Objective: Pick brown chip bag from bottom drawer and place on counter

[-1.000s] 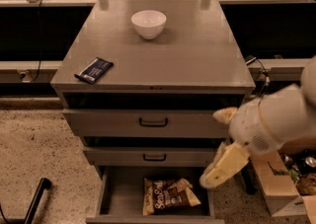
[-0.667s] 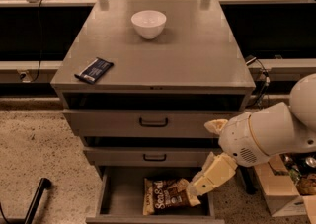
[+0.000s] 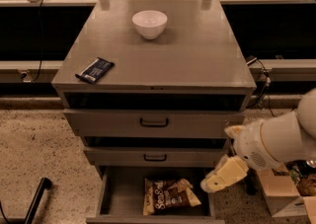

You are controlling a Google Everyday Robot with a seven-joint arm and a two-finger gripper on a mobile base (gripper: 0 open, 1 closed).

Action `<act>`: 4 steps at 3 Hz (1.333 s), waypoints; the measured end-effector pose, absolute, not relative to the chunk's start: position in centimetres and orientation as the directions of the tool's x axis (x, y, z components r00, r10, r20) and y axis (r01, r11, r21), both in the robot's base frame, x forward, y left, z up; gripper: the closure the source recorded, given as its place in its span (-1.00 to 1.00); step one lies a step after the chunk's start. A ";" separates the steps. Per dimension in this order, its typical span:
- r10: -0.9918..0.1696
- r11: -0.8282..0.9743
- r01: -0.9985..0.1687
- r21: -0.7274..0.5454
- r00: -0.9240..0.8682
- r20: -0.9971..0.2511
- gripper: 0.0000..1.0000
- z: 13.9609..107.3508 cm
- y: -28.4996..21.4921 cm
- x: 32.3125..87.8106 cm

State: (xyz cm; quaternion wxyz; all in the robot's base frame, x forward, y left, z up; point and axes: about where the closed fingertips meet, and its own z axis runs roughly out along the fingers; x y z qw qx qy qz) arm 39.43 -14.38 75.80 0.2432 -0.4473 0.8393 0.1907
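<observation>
The brown chip bag (image 3: 169, 196) lies flat in the open bottom drawer (image 3: 116, 193), right of its middle, with white "Sea Salt" lettering facing up. My gripper (image 3: 221, 159) hangs at the drawer's right edge, just right of and above the bag, not touching it. Its cream fingers (image 3: 219, 174) stand apart, open and empty. The counter (image 3: 197, 55) is the grey cabinet top above.
A white bowl (image 3: 149, 23) stands at the back middle of the counter. A small dark blue wrapper (image 3: 95, 69) lies near its front left corner. Two shut drawers with black handles (image 3: 154, 122) sit above the open one. A cardboard box (image 3: 281, 193) is on the floor at the right.
My gripper has come down and a little right, closer to the right edge of the open drawer. The bag has not moved.
</observation>
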 end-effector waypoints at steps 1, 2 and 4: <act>-0.630 0.611 -0.790 0.047 -0.522 -0.575 -1.00 70.1 -20.1 41.4; -0.595 0.620 -0.783 0.046 -0.507 -0.623 -1.00 63.5 -24.0 41.6; -0.602 0.570 -0.818 0.080 -0.481 -0.637 -1.00 59.6 -23.4 40.9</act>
